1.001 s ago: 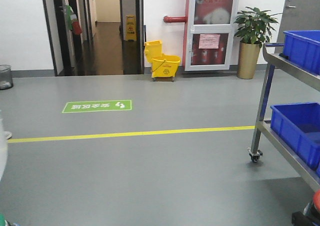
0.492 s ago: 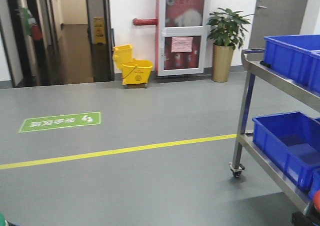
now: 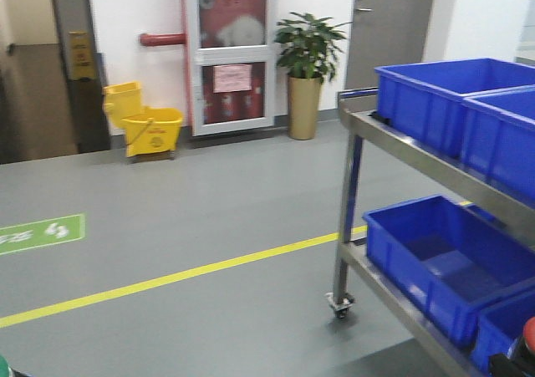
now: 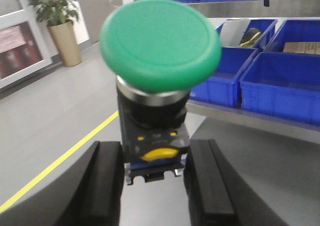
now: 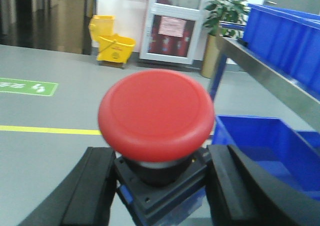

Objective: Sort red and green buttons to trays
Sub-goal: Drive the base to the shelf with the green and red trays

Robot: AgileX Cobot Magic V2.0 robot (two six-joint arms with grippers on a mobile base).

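Both clamped: green btn [image 4: 160, 40] sits inside L tool [image 4: 156, 183], red btn [image 5: 156, 113] inside R tool [image 5: 160, 191].

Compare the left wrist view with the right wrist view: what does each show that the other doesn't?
Only left wrist: the green button clamped in the left gripper, and a crate with items in it. Only right wrist: the red button in the right gripper, the mop bucket, the floor sign. Both: the plant, the yellow line, blue crates on the cart.
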